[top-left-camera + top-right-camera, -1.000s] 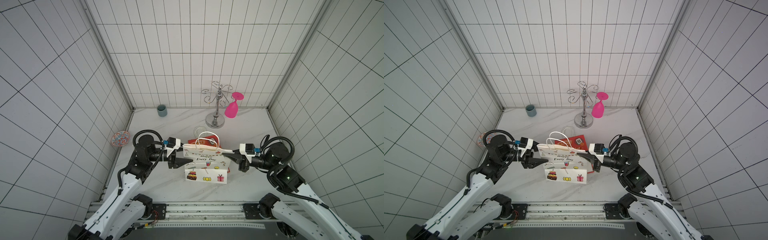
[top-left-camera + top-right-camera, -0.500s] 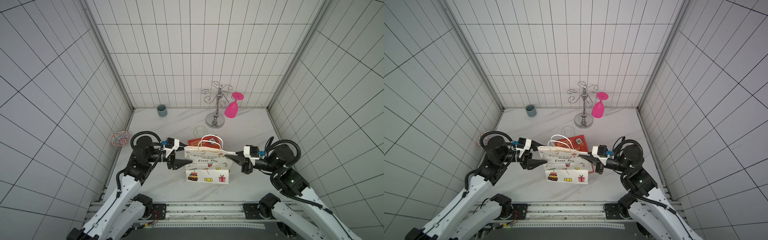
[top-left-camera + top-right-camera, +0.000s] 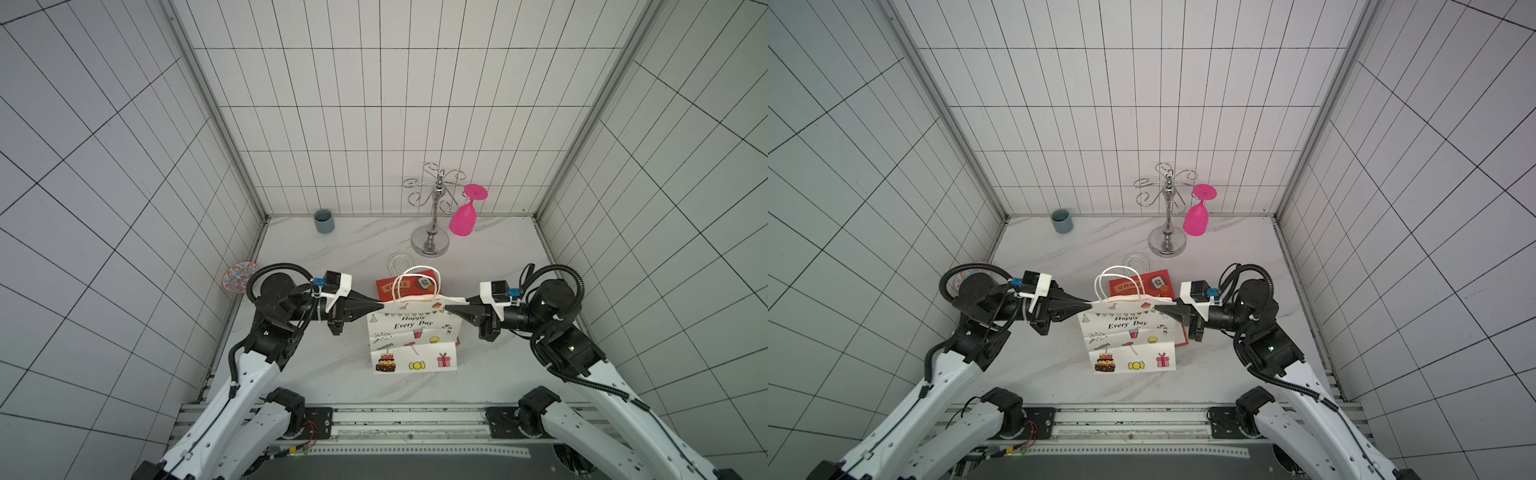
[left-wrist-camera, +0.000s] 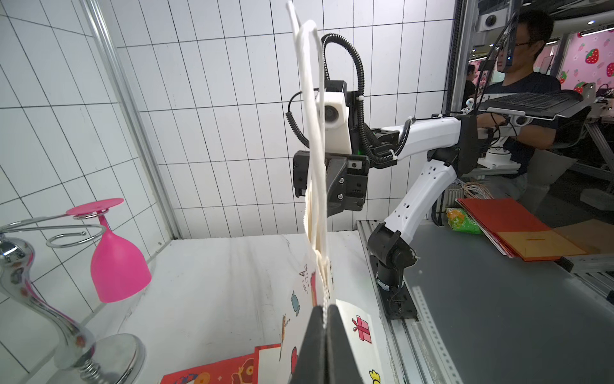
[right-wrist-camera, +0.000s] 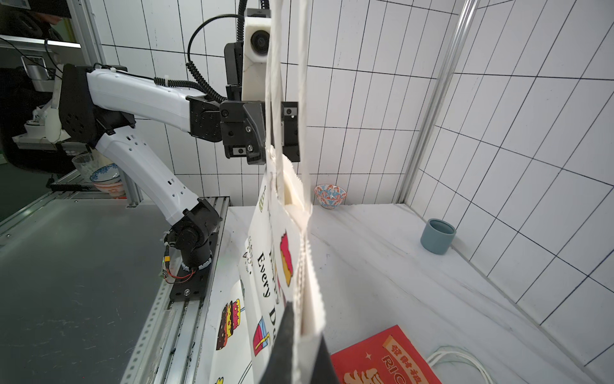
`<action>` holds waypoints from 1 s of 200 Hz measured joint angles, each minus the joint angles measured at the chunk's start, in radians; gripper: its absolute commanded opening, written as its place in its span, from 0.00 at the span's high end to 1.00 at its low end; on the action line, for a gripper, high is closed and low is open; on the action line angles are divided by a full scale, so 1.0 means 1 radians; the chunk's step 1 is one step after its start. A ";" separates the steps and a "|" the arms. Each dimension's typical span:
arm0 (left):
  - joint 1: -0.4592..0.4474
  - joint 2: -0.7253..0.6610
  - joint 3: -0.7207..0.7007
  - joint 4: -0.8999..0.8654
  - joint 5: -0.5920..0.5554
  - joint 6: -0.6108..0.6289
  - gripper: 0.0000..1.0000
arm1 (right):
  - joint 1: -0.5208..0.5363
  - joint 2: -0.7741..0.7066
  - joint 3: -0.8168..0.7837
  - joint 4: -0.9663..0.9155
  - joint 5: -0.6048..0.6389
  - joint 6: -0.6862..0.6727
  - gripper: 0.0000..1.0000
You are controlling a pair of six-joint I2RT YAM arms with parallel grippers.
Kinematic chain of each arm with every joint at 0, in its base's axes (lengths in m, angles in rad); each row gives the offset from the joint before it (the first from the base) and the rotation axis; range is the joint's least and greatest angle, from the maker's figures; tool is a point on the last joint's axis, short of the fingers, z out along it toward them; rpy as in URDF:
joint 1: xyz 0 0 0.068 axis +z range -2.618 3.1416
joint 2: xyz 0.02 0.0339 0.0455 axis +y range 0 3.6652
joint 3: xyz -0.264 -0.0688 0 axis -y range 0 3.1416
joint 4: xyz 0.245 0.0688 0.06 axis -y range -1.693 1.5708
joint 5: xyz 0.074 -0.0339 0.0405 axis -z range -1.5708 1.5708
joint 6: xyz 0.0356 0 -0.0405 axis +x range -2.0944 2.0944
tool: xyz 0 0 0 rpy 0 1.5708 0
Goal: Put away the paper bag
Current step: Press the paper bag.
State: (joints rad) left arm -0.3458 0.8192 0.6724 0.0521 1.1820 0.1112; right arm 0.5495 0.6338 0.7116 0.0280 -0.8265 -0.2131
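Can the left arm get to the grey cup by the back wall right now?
Probably not yet: the left pincer looks shut on a top corner of the white paper bag. Nothing stands between it and the grey cup, so once it lets go, likely yes.

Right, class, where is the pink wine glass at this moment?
In both top views the pink wine glass hangs upside down from the chrome rack at the back of the table, on the rack's right side, beyond the paper bag.
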 measured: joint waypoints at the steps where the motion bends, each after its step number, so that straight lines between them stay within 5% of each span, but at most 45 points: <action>1: 0.000 -0.002 0.000 0.002 0.000 -0.002 0.35 | -0.001 0.000 0.000 0.000 -0.003 0.000 1.00; 82: 0.000 -0.005 0.038 0.156 0.049 -0.147 1.00 | -0.059 0.083 -0.002 0.051 -0.113 0.056 1.00; 119: -0.001 -0.005 0.036 0.171 0.039 -0.150 0.99 | -0.070 0.096 -0.002 0.082 -0.128 0.082 1.00; 130: -0.003 -0.005 0.034 0.177 0.030 -0.146 0.46 | -0.073 0.098 -0.002 0.095 -0.131 0.099 1.00; 143: -0.008 -0.006 0.029 0.178 0.014 -0.147 0.34 | -0.077 0.099 -0.002 0.117 -0.135 0.120 1.00; 178: -0.032 -0.016 -0.007 0.155 -0.005 -0.124 0.34 | -0.079 0.094 -0.002 0.178 -0.146 0.172 1.00; 200: -0.049 -0.027 -0.013 0.113 -0.004 -0.084 0.63 | -0.079 0.095 -0.002 0.196 -0.148 0.193 1.00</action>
State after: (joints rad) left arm -0.3950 0.7918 0.6590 0.1646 1.1782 0.0277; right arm 0.4709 0.7284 0.7101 0.2241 -0.9749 -0.0196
